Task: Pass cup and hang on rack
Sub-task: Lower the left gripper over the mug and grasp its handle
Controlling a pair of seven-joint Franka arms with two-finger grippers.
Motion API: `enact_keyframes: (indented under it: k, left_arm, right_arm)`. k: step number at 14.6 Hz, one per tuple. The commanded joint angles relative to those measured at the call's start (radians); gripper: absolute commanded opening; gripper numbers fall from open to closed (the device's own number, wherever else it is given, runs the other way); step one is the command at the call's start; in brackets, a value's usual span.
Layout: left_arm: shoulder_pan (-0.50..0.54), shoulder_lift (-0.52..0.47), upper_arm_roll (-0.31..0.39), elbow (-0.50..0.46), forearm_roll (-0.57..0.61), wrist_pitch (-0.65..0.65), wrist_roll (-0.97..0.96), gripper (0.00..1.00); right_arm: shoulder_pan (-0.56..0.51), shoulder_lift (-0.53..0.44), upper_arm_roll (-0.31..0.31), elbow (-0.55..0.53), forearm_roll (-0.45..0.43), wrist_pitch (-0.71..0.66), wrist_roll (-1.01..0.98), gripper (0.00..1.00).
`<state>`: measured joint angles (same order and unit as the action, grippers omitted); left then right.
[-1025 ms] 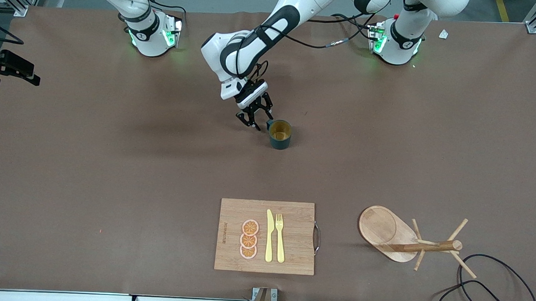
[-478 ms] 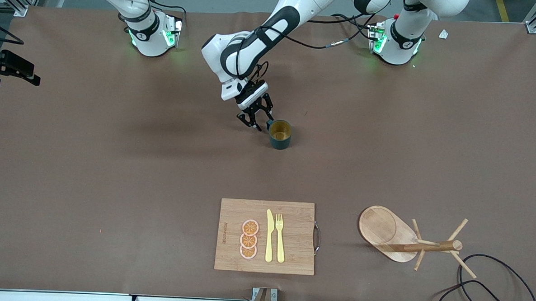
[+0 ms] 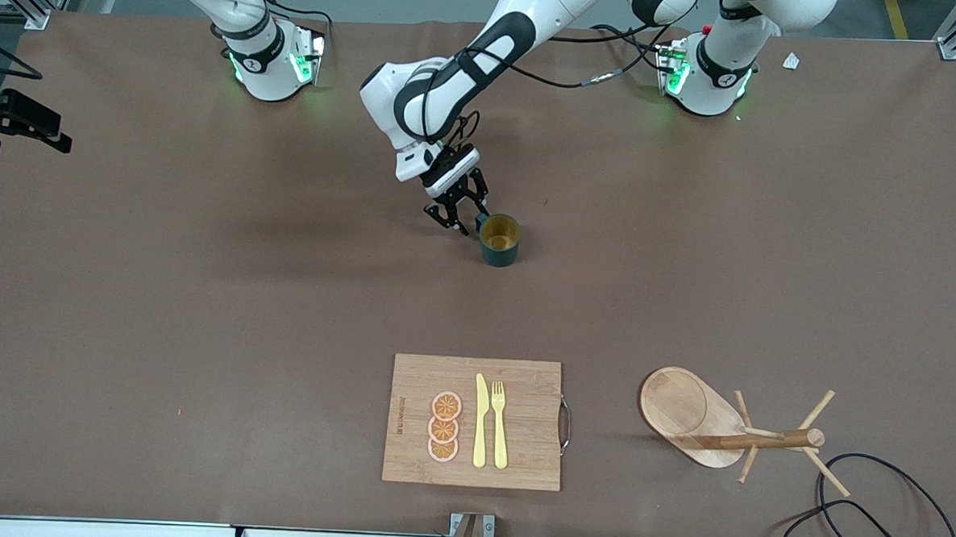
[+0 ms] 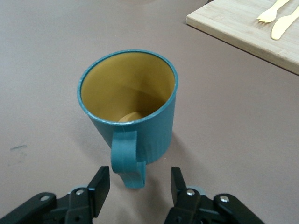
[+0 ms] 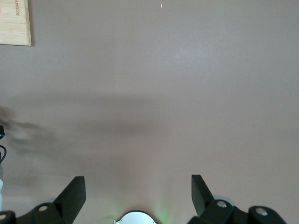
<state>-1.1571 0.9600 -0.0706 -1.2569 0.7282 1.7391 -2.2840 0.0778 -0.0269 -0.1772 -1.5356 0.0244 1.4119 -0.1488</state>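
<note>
left tool point(image 4: 139, 186) spread wide, empty | cup point(image 4: 131, 107) upright on table, handle between its fingers | right tool point(image 5: 138, 193) open, waiting

You have one cup point(image 3: 499, 239), one rack point(image 3: 729, 429) and one cutting board point(image 3: 475, 422) on the table point(image 3: 202, 305). On the board you can count three orange slices point(image 3: 444, 427), one knife point(image 3: 480, 421) and one fork point(image 3: 499, 424). You also have two arms, each with one gripper: the left gripper point(image 3: 458, 213) and the right gripper point(image 5: 138, 193), plus one bundle of black cables point(image 3: 879, 512) at the table's edge.
</note>
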Motion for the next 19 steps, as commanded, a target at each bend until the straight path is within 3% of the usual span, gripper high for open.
enact_keyframes:
  k: [1,4,7,12,19]
  left_arm:
    - [-0.006,0.009,0.006,0.016,0.011,-0.027,-0.011,0.56]
    - [-0.006,0.009,0.006,0.016,0.01,-0.029,-0.011,0.52]
    - [-0.006,0.009,0.005,0.016,0.008,-0.039,-0.009,0.5]
    - [-0.004,0.008,0.005,0.014,0.008,-0.047,-0.011,0.31]
    - [-0.004,0.005,0.005,0.013,0.008,-0.053,-0.006,0.17]
  right_arm:
    - [-0.021,-0.03,0.016,-0.028,-0.012,0.002,-0.003,1.0]
    - [-0.081,-0.031,0.088,-0.029,-0.012,0.002,-0.003,1.0]
    - [-0.085,-0.031,0.09,-0.029,-0.011,0.002,-0.003,1.0]
    - [-0.086,-0.031,0.09,-0.029,-0.008,0.004,-0.003,1.0]
    - [-0.078,-0.033,0.09,-0.028,-0.001,0.012,-0.003,1.0]
